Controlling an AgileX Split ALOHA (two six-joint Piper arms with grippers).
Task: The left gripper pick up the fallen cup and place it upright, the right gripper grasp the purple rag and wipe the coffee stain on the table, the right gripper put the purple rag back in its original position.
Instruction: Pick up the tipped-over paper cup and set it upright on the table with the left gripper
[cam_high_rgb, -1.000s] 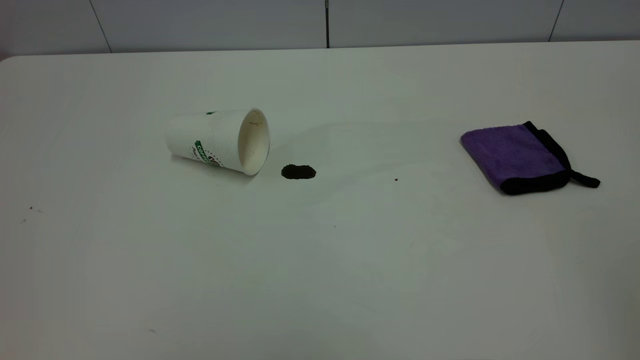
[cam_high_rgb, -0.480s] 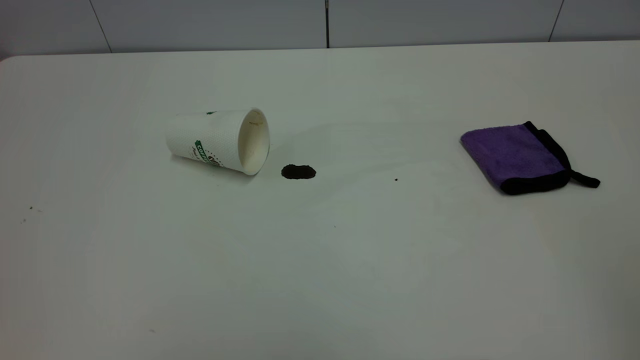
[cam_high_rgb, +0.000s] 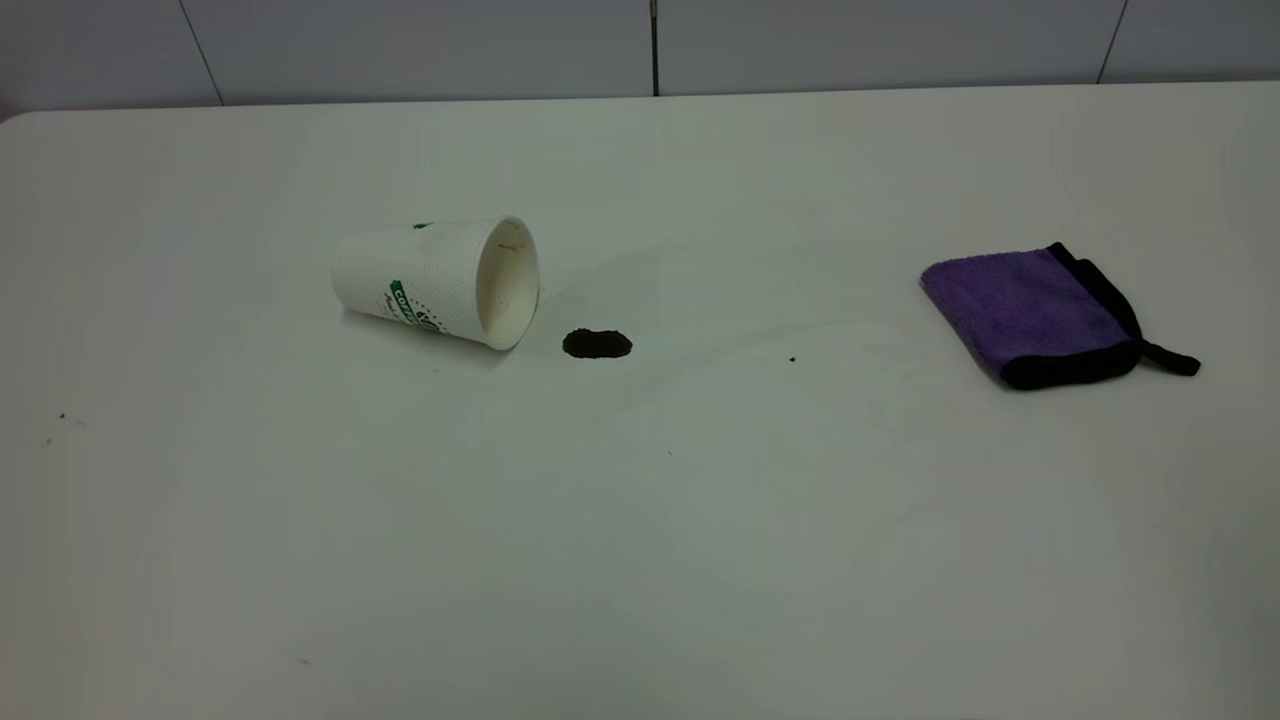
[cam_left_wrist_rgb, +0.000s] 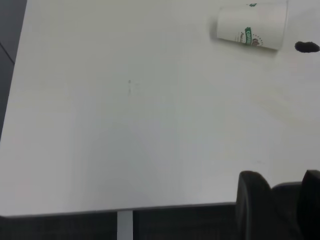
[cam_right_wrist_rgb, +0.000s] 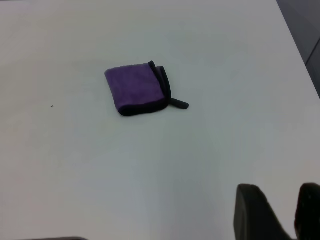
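— Where is the tall white textured paper cup (cam_high_rgb: 436, 282) with the green band logo?

— On its side on the large plain white table (cam_high_rgb: 640, 520), mouth turned toward the small dark brown oval coffee stain (cam_high_rgb: 597, 344), which sits just beside the rim but apart from it. Seen from the left gripper (cam_left_wrist_rgb: 280, 200), the cup lies well ahead, far out of reach. Its cream inside shows only faint brown marks; I see no liquid in it.

— And that gripper's fingers?

— Two black fingers (cam_left_wrist_rgb: 252, 200) stand apart with a gap between them and nothing in it, near the table's edge. My guess is it's parked, since no step has begun.

— The cloth?

— The small folded fuzzy purple rag (cam_right_wrist_rgb: 136, 89) with black edging lies flat, well ahead of the right gripper (cam_right_wrist_rgb: 277, 210), far from the stain. That gripper's fingers are spread too, empty. The rag's loop tab points away from the cup, likely just how it was laid.
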